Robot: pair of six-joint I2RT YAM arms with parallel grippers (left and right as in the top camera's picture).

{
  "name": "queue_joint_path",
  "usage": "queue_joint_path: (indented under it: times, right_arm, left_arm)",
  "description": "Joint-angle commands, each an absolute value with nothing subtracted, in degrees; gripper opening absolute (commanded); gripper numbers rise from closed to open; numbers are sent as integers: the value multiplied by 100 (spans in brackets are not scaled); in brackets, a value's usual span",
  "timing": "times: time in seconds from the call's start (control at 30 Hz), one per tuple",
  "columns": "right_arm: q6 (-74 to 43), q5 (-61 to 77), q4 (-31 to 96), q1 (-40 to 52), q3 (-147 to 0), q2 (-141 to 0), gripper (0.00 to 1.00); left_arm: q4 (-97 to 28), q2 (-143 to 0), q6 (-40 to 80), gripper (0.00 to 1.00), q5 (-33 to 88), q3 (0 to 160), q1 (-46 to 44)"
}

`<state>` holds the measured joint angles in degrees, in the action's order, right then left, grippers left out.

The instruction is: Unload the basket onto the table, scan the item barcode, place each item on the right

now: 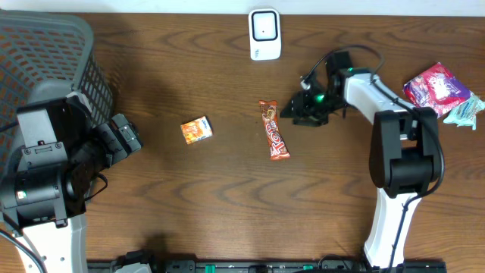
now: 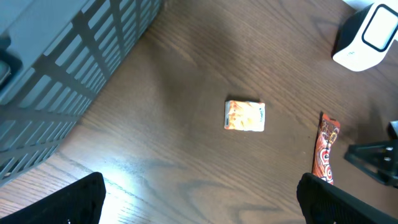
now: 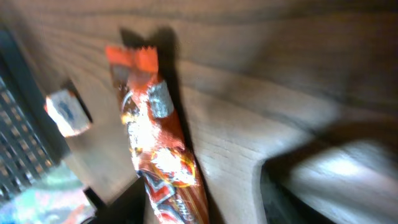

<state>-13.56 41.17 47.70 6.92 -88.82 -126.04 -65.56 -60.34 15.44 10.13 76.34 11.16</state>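
Bar [image 3: 155, 143] flat on table [image 1: 227, 197], just ahead of right gripper [image 1: 295, 112], not gripped; jaws there about half open. Left gripper [image 2: 205, 202] wide, empty; small box [image 2: 244, 116] ahead of it.

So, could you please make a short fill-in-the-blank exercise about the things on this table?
The candy bar lies between the right gripper and the small ___ box. The scanner is ___ in colour. The left gripper, beside the grey basket, has its jaws ___.
Missing words: orange, white, open.
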Motion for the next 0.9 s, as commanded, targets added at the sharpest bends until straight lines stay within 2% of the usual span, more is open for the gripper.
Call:
queue_joint_path:
  times: [0.0, 0.17, 0.27, 0.4, 0.5, 0.87]
  right_arm:
    - [-952, 4038, 5098, 749, -9290, -12197, 71]
    - [-650, 3979, 5443, 980, -9362, -12066, 80]
    - [-652, 3236, 5625, 1232, -9358, -12066, 79]
    - [-738, 1616, 5730, 1761, -9351, -12066, 72]
    - [-1011, 845, 5717, 2176, -9371, -12038, 73]
    - [-1066, 392, 5627, 2858, -9675, -11828, 73]
  left_arm:
    - [-6556, -6034, 1570, 98, 978, 7688, 1133]
    - [-6556, -6034, 1573, 98, 978, 7688, 1133]
    - [-6556, -6034, 1570, 98, 978, 7688, 1133]
    - [-6556, -6034, 1570, 98, 978, 7688, 1133]
    - [-6556, -6034, 1573, 98, 978, 7688, 1133]
    - [-6556, -6034, 1570, 98, 978, 7688, 1133]
